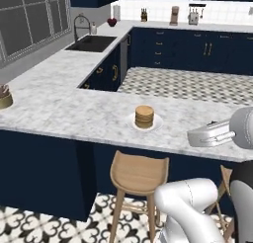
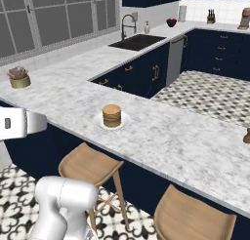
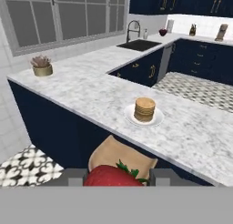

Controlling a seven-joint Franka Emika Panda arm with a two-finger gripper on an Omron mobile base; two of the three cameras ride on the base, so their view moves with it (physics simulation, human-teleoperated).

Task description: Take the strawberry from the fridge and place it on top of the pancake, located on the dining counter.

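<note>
Potted plant (image 3: pixel 42 67) at far left of marbled surface (image 3: pixel 91 93). Strawberry (image 3: pixel 113 176): bright red, green leaves at top, clamped between fingertips of hand (image 3: pixel 117 177), above wooden stool (image 3: pixel 119 155). Pancake (image 3: pixel 144 109): tan stack on white plate (image 3: pixel 131 116), mid-surface, right of berry.

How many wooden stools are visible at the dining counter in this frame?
2. One stool stands below the pancake, tucked against the dining counter. A second stool sits further right along the same edge, partly cut off. More may be hidden beyond the frame or behind the arm.
</note>
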